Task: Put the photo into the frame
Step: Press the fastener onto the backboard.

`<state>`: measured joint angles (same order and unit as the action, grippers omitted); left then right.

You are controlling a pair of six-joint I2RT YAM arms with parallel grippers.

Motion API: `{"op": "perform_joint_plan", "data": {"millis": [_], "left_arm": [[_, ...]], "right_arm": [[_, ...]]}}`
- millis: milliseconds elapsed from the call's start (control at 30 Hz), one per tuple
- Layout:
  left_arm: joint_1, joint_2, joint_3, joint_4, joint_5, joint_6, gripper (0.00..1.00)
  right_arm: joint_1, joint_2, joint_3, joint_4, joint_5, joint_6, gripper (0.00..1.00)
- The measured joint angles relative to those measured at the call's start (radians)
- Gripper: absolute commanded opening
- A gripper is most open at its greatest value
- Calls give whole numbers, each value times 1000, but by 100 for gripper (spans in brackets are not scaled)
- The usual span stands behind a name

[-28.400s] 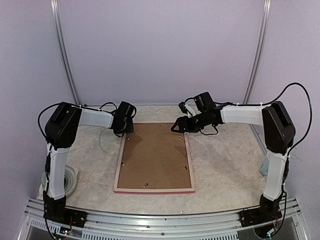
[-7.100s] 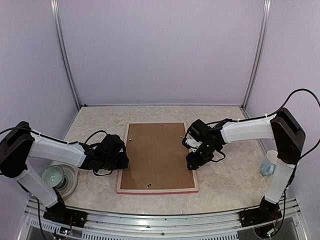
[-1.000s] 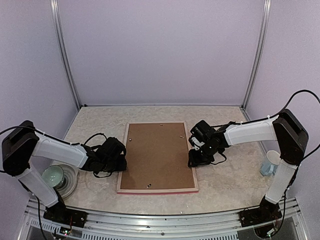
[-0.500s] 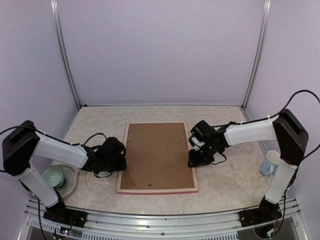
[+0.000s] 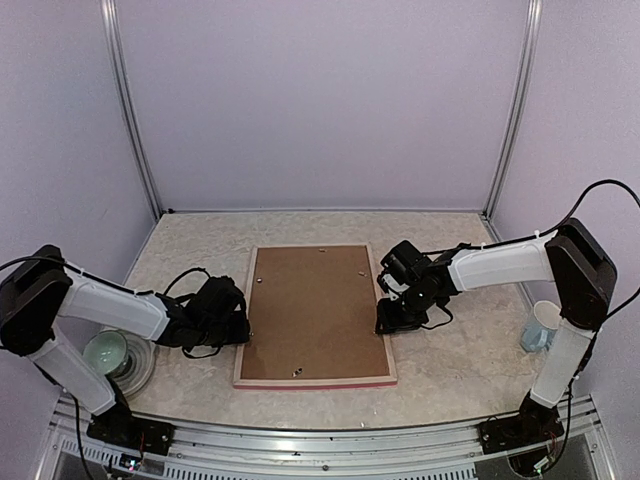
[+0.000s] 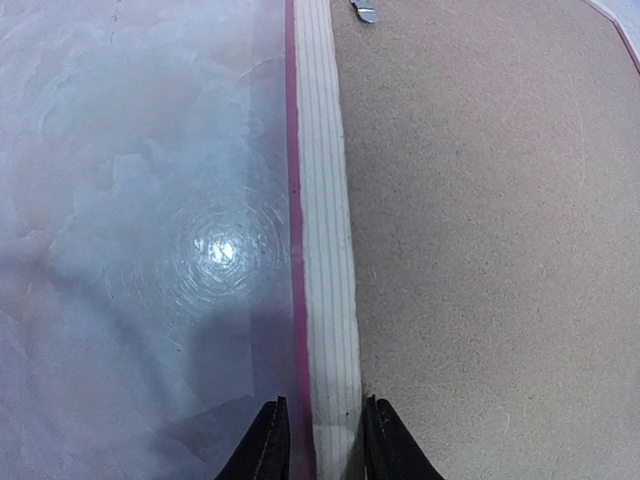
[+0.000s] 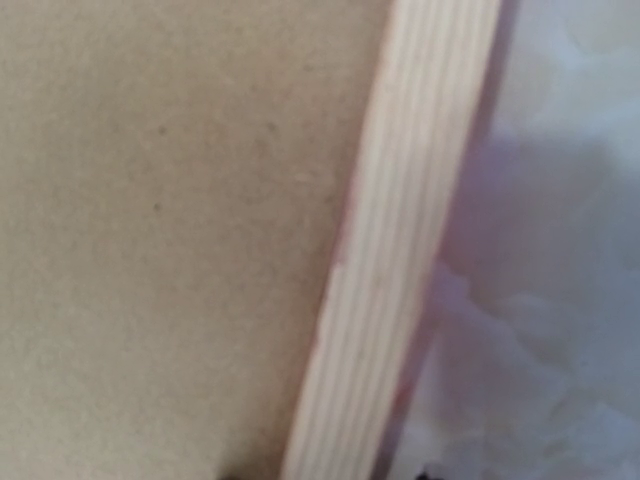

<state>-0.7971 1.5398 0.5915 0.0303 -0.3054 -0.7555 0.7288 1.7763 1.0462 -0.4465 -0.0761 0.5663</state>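
Note:
The frame lies face down on the table, pale back edge up, with a brown backing board filling it. The photo is hidden from every view. My left gripper sits low at the frame's left rail. In the left wrist view its fingers straddle the pale rail: the right one touches the inner edge, the left one stands a sliver off the pink outer edge. My right gripper hovers over the right rail, its tips barely showing, apart on either side.
A green bowl on a plate stands at the near left beside my left arm. A pale cup stands at the right by my right arm's base. Small metal clips sit along the board's edges.
My left gripper's jaws have narrowed around the left rail, and its wrist has slid well back toward the near left. The right gripper has come down over the right rail, and the frame has barely moved.

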Motion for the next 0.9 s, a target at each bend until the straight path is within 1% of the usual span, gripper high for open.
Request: {"op": "perform_joint_plan", "data": {"millis": [367, 567, 767, 833, 900], "left_arm": [[0, 10, 0, 17, 20, 13, 27], [14, -3, 0, 0, 17, 20, 34], [69, -33, 31, -76, 15, 39, 37], [90, -43, 51, -92, 11, 46, 37], [105, -52, 72, -104, 8, 50, 39]], "right_arm": [[-1, 0, 0, 0, 0, 0, 40], [-1, 4, 8, -9, 1, -4, 44], [-3, 21, 50, -31, 8, -20, 60], [-5, 22, 69, -40, 11, -28, 71], [-8, 22, 90, -49, 13, -41, 85]]}}
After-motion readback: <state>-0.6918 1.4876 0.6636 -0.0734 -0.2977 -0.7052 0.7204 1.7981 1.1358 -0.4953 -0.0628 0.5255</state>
